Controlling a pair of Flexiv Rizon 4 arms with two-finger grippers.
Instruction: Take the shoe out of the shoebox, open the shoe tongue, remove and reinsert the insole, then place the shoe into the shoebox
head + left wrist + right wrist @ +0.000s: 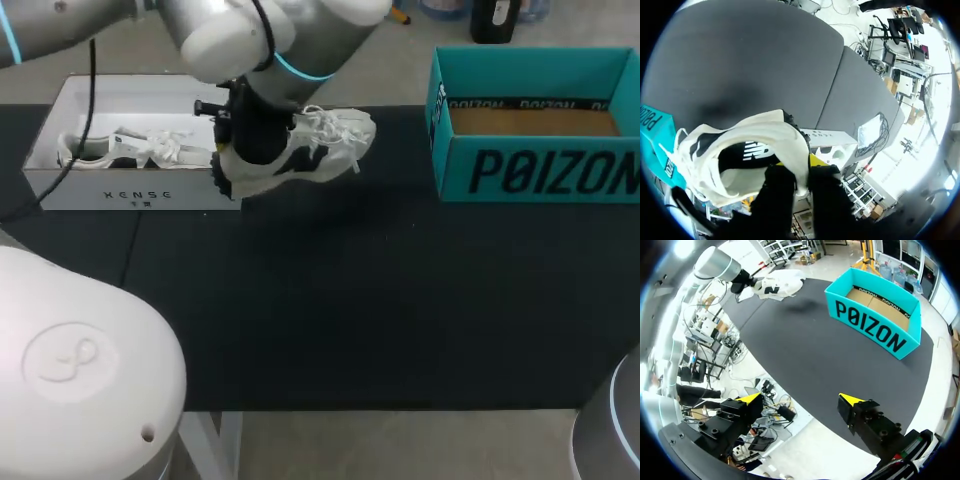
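Observation:
A white and black sneaker [325,150] hangs above the black table mat, just to the right of the white shoebox [130,190]. My left gripper [250,140] is shut on its heel collar. In the left wrist view the shoe [740,150] fills the space around the left gripper [797,170], whose black fingers pinch the white collar, one yellow tip [816,161] showing. A second sneaker [130,148] lies inside the white shoebox [832,142]. My right gripper [801,399] is open and empty, past the table's near edge, far from the shoe [777,284].
A teal shoebox [540,170] stands open at the back right, its brown floor bare; it also shows in the right wrist view [875,315]. A black cable [70,160] trails from the left arm over the white shoebox. The black mat [350,300] spreads between the boxes.

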